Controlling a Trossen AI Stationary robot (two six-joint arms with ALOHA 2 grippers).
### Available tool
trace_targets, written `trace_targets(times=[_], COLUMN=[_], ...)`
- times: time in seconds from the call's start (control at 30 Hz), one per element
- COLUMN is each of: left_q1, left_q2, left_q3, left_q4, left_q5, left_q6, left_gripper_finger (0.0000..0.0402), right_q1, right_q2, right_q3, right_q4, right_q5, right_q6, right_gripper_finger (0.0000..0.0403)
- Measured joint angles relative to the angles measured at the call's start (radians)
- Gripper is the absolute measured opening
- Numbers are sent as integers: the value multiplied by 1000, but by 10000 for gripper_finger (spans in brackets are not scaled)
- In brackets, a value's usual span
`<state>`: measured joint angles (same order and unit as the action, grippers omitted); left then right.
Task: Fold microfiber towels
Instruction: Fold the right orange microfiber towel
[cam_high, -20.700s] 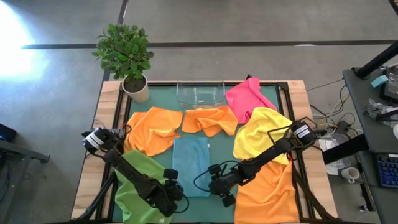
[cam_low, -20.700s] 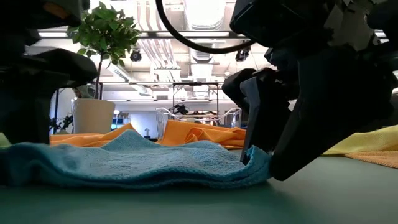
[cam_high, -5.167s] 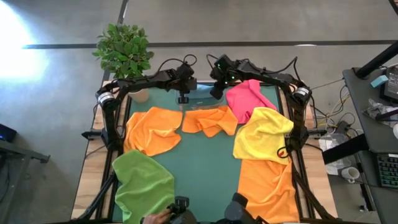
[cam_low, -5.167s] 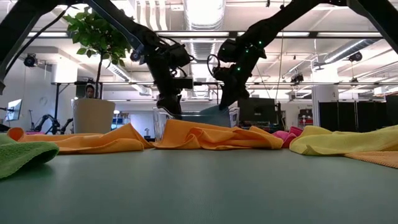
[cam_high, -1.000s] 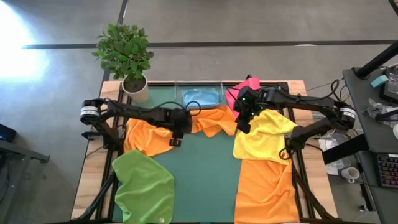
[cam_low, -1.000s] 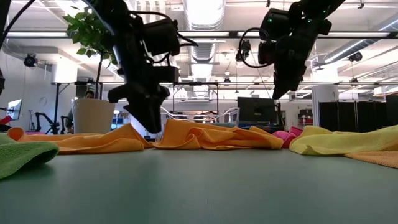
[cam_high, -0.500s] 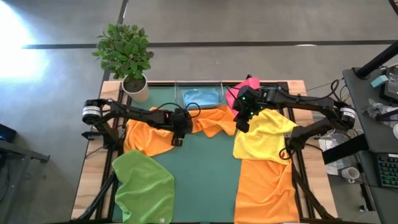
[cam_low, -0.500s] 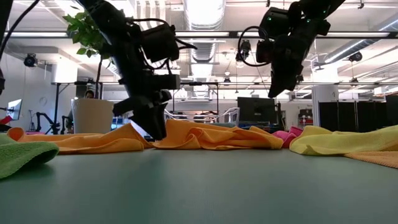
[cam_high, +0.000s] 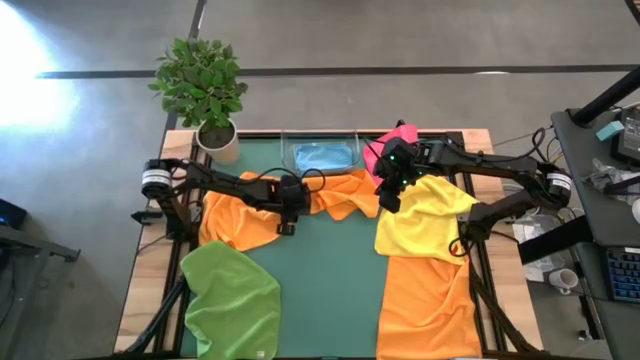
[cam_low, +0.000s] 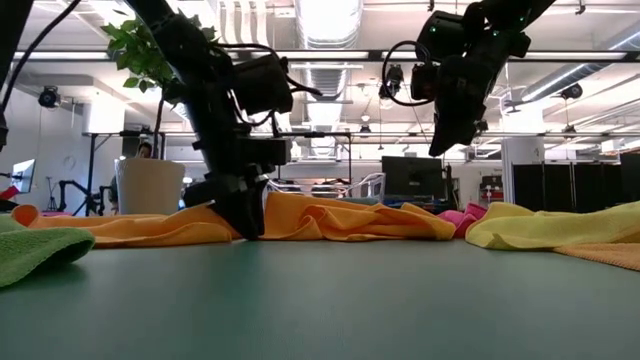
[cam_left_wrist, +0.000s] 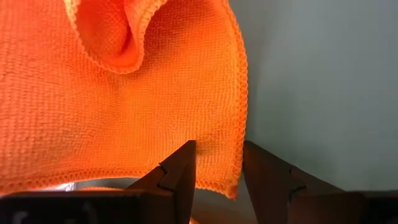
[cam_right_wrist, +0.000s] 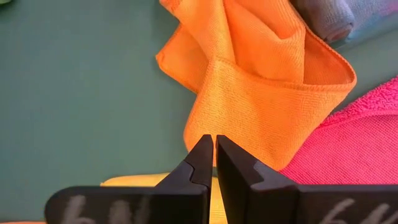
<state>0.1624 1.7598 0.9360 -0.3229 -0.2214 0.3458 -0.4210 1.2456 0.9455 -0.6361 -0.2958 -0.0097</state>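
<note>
From above, you see the left tool low at the left near corner of the middle orange towel, beside the left orange towel, a rumpled fuzzy cloth lying flat on the green table. The middle orange towel lies bunched at mid-table, its long side running across. A third orange towel stretches lengthwise down the near right, the yellow towel overlapping its far end. The pink towel lies crumpled at the far right, the green towel near left, and the light blue towel folded inside the clear tray. The right tool hovers between pink and yellow.

At table height, your left tool touches down on orange cloth; the right tool hangs well above.

Through the left wrist, your tool's fingers stand spread, straddling the stitched hem corner.

Through the right wrist, your fingers are pressed together, empty.
</note>
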Motion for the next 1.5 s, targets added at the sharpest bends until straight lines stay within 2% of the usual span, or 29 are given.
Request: trace_targets(times=[0.13, 0.4, 0.7, 1.17, 1.5], left_q1=[6, 10, 8, -38, -104], left_q2=[1, 4, -6, -155, -264], left_q3=[-3, -4, 8, 88, 119], left_q4=[2, 35, 27, -167, -201], left_q5=[26, 24, 21, 87, 120], left_q6=[-1, -14, -181, -214, -310], left_gripper_finger=[98, 6, 1, 0, 0], right_q1=[0, 0, 41, 140, 185], right_q2=[0, 0, -1, 0, 2], right_q3=[0, 0, 0, 0, 0], right_q4=[0, 20, 10, 33, 138], right_q5=[0, 0, -45, -45, -45], right_q6=[1, 7, 29, 24, 61], right_gripper_finger=[13, 13, 13, 13, 13])
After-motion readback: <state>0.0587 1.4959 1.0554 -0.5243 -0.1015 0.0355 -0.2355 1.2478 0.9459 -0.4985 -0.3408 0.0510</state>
